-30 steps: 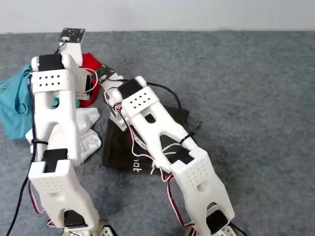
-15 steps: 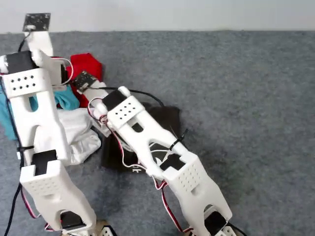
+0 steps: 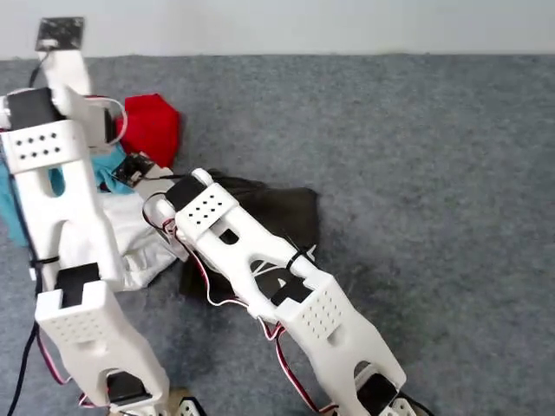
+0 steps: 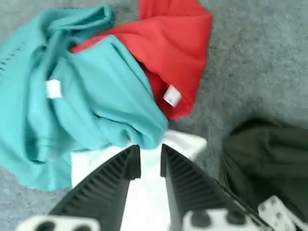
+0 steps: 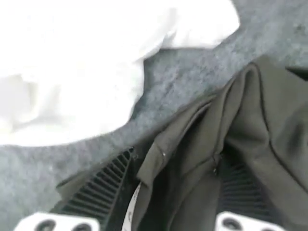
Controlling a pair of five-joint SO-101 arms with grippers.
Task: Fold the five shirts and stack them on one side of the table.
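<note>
Fingers (image 5: 103, 185) of right gripper (image 5: 178, 163) wide apart, straddling black shirt (image 5: 260, 120) fold; left gripper (image 4: 150, 155) barely parted, empty, over white shirt (image 4: 185, 144).

No legible text; white tag (image 4: 53, 89) on the teal shirt (image 4: 106, 96) and white label (image 4: 172, 95) on the red shirt (image 4: 168, 38) both unreadable

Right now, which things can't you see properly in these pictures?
Dark shirt: high view, the right arm lies across it and hides its middle.
Teal shirt: high view, the left arm covers most of it; left wrist view, cut off by the edge.
White shirt: right wrist view, blurred and cut off by the edge.
</note>
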